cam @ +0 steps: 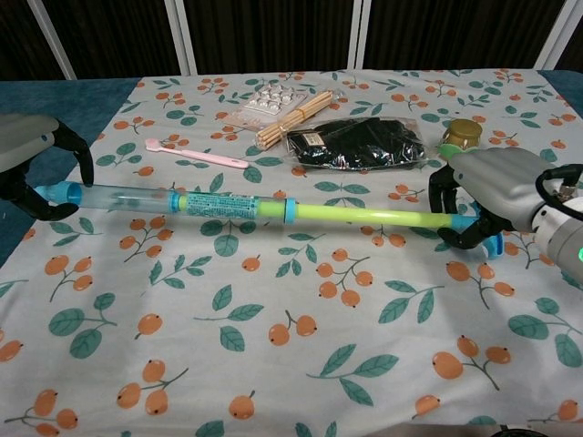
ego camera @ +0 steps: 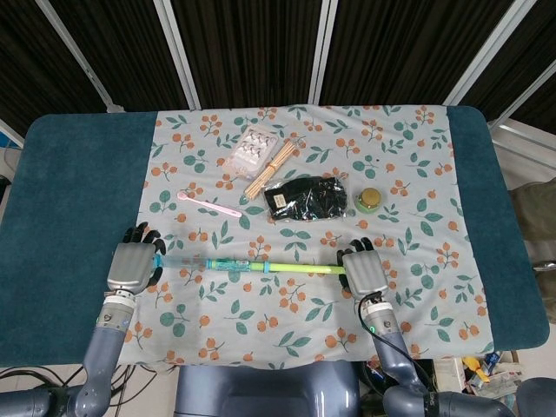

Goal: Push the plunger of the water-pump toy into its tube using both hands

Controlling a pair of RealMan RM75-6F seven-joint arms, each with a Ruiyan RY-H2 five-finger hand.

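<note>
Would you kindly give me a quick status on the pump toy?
Left hand grips tube end; right hand grips plunger handle. Plunger partly inside. Nothing blocking the line.

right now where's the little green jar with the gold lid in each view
Head view: the green jar stands right of centre on the floral cloth, just right of the black pouch and beyond the right hand.
Chest view: the green jar sits at upper right, just beyond the right hand.
Shared landmark: the black pouch lies immediately to the jar's left in both.
</note>
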